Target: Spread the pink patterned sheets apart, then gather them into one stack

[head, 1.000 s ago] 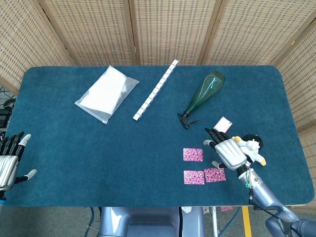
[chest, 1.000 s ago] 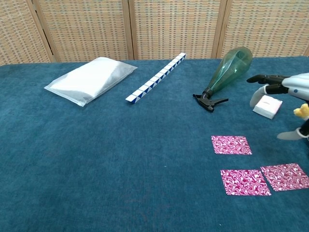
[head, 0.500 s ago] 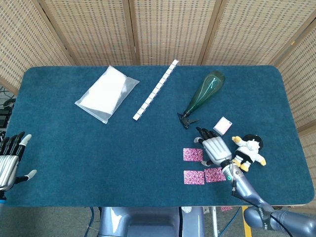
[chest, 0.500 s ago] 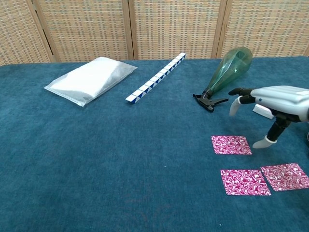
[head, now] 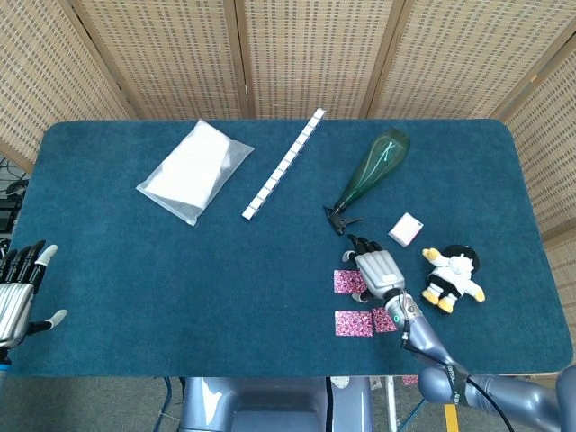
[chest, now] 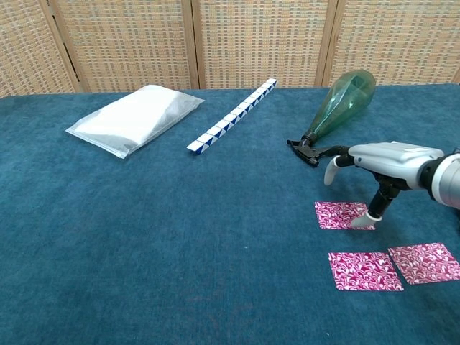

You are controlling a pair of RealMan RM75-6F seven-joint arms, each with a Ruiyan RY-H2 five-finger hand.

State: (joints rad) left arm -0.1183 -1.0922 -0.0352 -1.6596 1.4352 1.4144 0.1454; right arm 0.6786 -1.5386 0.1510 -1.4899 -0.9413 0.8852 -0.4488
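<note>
Thumb of right hand (chest: 384, 164) seemingly on pink sheet (chest: 338, 214)

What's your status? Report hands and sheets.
Right hand open over far sheet, thumb tip touching it. Left hand open, idle at table edge. Three sheets lie apart, unstacked. Sprayer nearby, not blocking.

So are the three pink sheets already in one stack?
No, the three pink sheets lie separately on the table.
</note>
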